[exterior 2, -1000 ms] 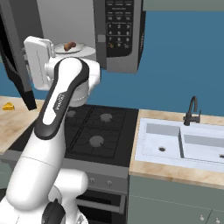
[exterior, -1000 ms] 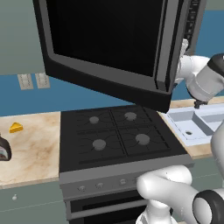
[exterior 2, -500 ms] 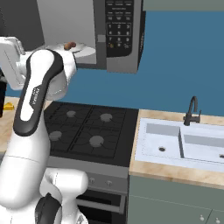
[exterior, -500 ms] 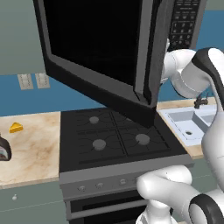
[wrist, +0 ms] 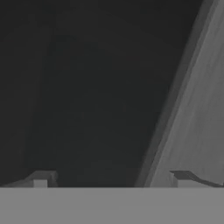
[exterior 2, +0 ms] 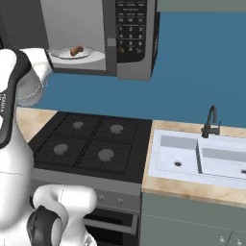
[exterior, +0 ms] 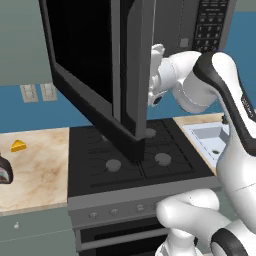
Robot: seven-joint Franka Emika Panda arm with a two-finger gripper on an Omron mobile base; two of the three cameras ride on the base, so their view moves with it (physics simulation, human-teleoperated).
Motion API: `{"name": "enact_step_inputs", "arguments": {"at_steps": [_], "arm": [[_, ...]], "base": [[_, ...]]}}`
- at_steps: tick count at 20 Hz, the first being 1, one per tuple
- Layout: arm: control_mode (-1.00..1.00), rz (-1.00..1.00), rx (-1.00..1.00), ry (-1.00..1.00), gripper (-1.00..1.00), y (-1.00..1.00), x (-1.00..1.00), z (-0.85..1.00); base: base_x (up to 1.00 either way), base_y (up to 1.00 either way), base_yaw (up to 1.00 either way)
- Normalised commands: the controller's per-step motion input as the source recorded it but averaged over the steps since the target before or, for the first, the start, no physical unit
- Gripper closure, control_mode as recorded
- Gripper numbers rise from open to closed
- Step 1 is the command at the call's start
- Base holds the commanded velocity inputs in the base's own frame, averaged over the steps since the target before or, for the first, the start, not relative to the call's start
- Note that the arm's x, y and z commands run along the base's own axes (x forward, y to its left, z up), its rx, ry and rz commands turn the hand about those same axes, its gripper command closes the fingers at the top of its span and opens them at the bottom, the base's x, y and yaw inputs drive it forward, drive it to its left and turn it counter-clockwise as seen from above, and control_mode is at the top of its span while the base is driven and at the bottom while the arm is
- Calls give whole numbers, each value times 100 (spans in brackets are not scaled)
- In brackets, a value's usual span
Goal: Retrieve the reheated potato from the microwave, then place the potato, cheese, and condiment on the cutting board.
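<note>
The microwave stands open above the stove, and its door swings far out to the left. The potato lies on the white plate inside. The gripper is spread wide and holds nothing (its tips are right at the dark door). The cheese sits on the table left of the stove, and the condiment lies near it at the edge of the picture.
</note>
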Motion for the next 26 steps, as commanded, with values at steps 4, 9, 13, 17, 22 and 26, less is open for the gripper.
{"name": "enact_step_inputs", "arguments": {"at_steps": [4, 9, 13, 17, 22, 26], "arm": [[-100, -2, -6, -6, -100, 64, -3, 6], [-100, -9, -13, -10, -100, 61, -2, 8], [-100, -14, -19, -13, -100, 53, -1, 3], [-100, -21, -27, -8, -100, 22, -5, 1], [-100, -16, -18, 0, -100, -8, 0, 0], [-100, -9, -4, 0, -100, -36, 4, 0]], "base": [[0, 0, 0], [0, 0, 0], [0, 0, 0], [0, 0, 0], [0, 0, 0], [0, 0, 0]]}}
